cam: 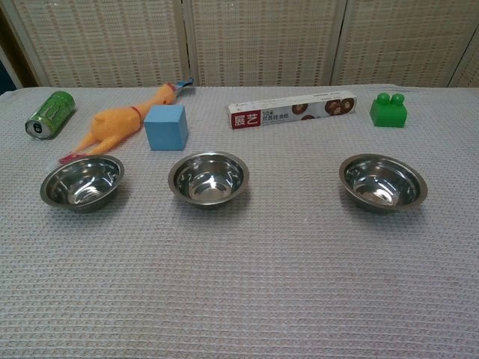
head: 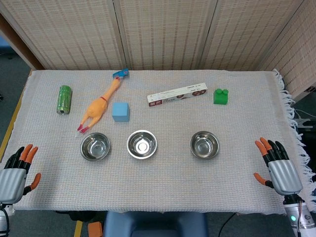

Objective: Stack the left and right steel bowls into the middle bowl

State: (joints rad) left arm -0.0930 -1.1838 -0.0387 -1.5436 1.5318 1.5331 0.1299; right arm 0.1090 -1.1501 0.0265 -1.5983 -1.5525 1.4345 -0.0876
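Observation:
Three steel bowls stand in a row on the cloth-covered table. The left bowl (head: pixel 95 146) (cam: pixel 82 182), the middle bowl (head: pixel 142 144) (cam: pixel 209 178) and the right bowl (head: pixel 205 144) (cam: pixel 383 182) are all upright, empty and apart from each other. My left hand (head: pixel 16 170) hovers above the table's front left corner, fingers apart, holding nothing. My right hand (head: pixel 277 164) hovers above the front right corner, also with fingers spread and empty. Both hands are far from the bowls. The chest view shows neither hand.
Behind the bowls lie a green can (head: pixel 64 99) (cam: pixel 50 114) on its side, a rubber chicken (head: pixel 98 107) (cam: pixel 116 126), a blue cube (head: pixel 121 111) (cam: pixel 166 126), a long white box (head: pixel 177 94) (cam: pixel 292 110) and a green block (head: pixel 221 96) (cam: pixel 388 110). Wicker screens stand behind the table.

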